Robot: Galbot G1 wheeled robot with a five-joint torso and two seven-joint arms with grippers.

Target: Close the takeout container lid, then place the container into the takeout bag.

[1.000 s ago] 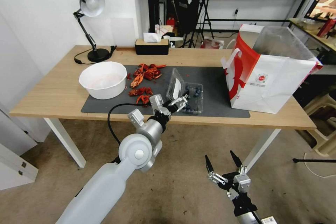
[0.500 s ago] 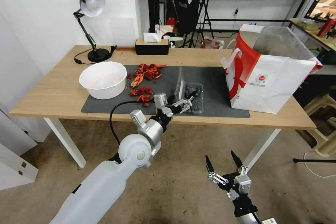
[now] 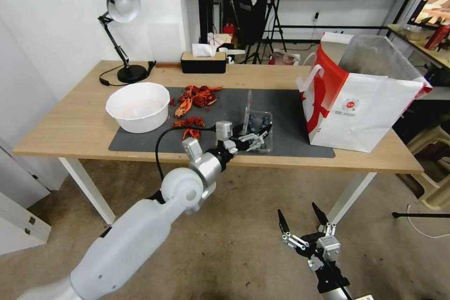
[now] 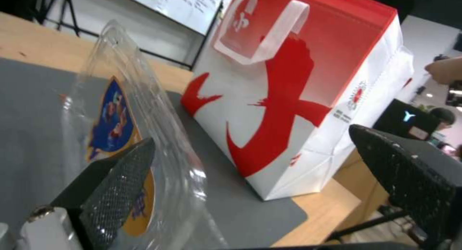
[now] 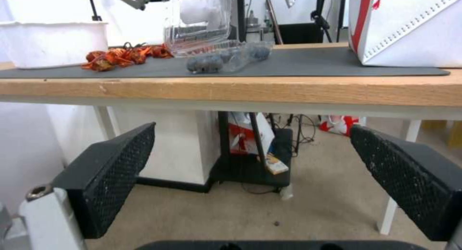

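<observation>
The takeout container (image 3: 263,123) lies on the grey mat (image 3: 290,108), its clear base holding dark blueberries. Its lid (image 3: 247,108) stands almost upright on the hinge. My left gripper (image 3: 260,137) is open at the container's near side, and one finger (image 4: 120,185) rests against the labelled lid (image 4: 115,127). The takeout bag (image 3: 361,98) stands open to the right, white with a red stripe. My right gripper (image 3: 297,211) hangs open below the table's front edge. The right wrist view looks up at the container (image 5: 226,56), the lid (image 5: 197,22) and the bag (image 5: 409,26).
A white bowl (image 3: 138,105) sits at the mat's left end, with red crayfish shells (image 3: 192,103) between it and the container. A black desk lamp (image 3: 123,33) and a tissue box (image 3: 203,62) stand at the back. The table edge (image 5: 240,89) is above my right gripper.
My left gripper has swept right across the container's near side. The lid has swung from leaning open to the left up to almost vertical. The right arm has barely moved.
</observation>
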